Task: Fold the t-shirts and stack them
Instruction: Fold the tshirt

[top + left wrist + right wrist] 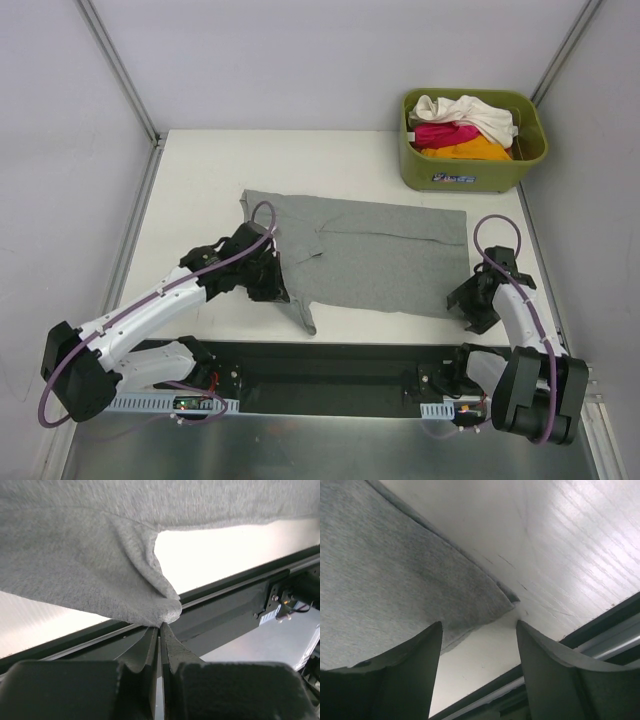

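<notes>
A mid-grey short-sleeved t-shirt (370, 250) lies spread flat on the white table (200, 180). My left gripper (280, 290) sits at the shirt's near left sleeve. In the left wrist view the left gripper (161, 625) is shut, with a peak of the grey sleeve edge (150, 600) pinched at its tips. My right gripper (468, 305) is at the shirt's near right corner. In the right wrist view the right gripper (479, 625) is open around that corner (495, 600), just above the table. Cream-white (470, 112), magenta-pink (440, 133) and orange (478, 150) t-shirts lie bundled in the bin.
An olive-green plastic bin (470, 178) stands at the back right corner of the table. A black rail (320, 375) runs along the near edge between the arm bases. Grey walls close in the left, back and right sides.
</notes>
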Controlling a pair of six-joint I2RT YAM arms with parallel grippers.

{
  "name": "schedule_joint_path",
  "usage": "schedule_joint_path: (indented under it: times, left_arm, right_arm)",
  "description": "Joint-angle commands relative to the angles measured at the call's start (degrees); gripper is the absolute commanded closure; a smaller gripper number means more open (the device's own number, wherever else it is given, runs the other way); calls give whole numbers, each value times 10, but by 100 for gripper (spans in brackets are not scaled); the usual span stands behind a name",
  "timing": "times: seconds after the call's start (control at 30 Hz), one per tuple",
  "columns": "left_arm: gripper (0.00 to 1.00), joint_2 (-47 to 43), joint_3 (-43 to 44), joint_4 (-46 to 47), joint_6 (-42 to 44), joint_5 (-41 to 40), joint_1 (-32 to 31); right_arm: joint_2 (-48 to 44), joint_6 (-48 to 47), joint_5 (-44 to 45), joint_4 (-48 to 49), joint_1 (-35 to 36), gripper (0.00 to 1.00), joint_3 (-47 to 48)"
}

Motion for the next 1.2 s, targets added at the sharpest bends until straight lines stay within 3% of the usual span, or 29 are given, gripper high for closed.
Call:
schedule_joint_path:
  times: [0.0, 0.03, 0.13, 0.33, 0.63, 1.17]
  left_arm:
    - [100, -10, 25, 16, 15, -25, 22]
    - [100, -11, 26, 20, 17, -25, 24]
    - [100, -15, 33, 31, 20, -21, 41]
    - [100, -6, 54, 67, 38, 4, 80]
    - [100, 30, 93, 146, 65, 34, 144]
    - [100, 179, 225, 192, 147, 35, 228]
  right_arm:
    - [26, 15, -7, 52, -6, 41, -8]
    - [29, 15, -6, 55, -5, 56, -8]
    - [34, 12, -10, 56, -5, 74, 1]
    - [28, -11, -17, 43, -5, 89, 50]
    - [79, -51, -65, 26, -4, 94, 170]
    - [245, -73, -91, 25, 0, 96, 347]
